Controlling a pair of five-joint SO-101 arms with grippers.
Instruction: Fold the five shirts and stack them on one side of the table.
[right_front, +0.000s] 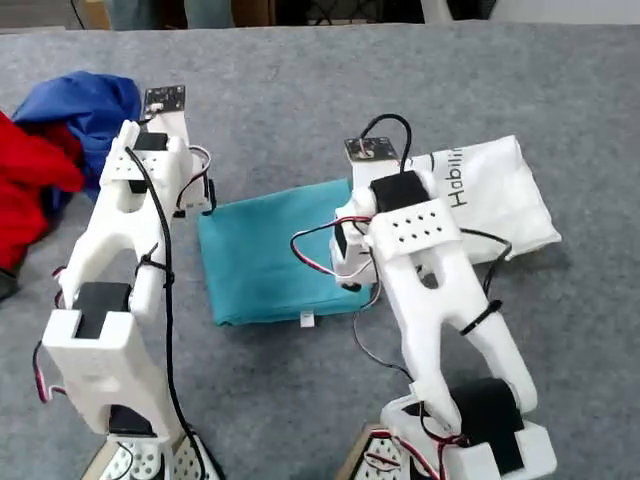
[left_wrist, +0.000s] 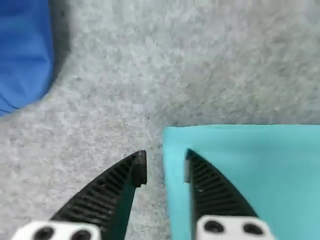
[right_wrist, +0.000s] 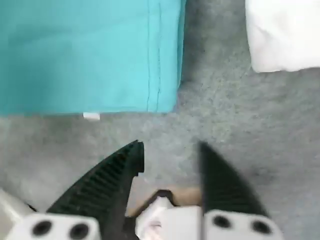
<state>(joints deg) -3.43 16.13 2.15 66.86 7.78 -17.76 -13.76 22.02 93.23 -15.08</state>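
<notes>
Shirts lie in three spots on the grey, carpet-like table cover (right_front: 300, 90). The folded teal cotton shirt (right_front: 275, 255) sits flat in the middle, between my two arms, a neat rectangle with a small white tag (right_front: 308, 320) poking out of its near edge. Just beside it on my right lies the folded white shirt with dark lettering (right_front: 500, 195), partly under my right arm. My right wrist view shows a strip of bare grey between the two, so they do not touch. Well apart, at the far left edge of the table, the crumpled blue shirt (right_front: 85, 105) is heaped against the crumpled red shirt (right_front: 30, 190).

My left pincer (left_wrist: 164, 162) is parted a moderate way and grips nothing. It straddles the far left corner of the teal shirt, with one black ribbed finger (left_wrist: 212, 192) over the cloth and the other over bare grey just outside the edge. I cannot tell whether either tip touches down. The blue shirt shows off to one side of that view.

My right pincer (right_wrist: 171, 150) is spread wider and is also empty. It is above bare grey near the teal shirt's tagged corner, with the white shirt's corner close by.
</notes>
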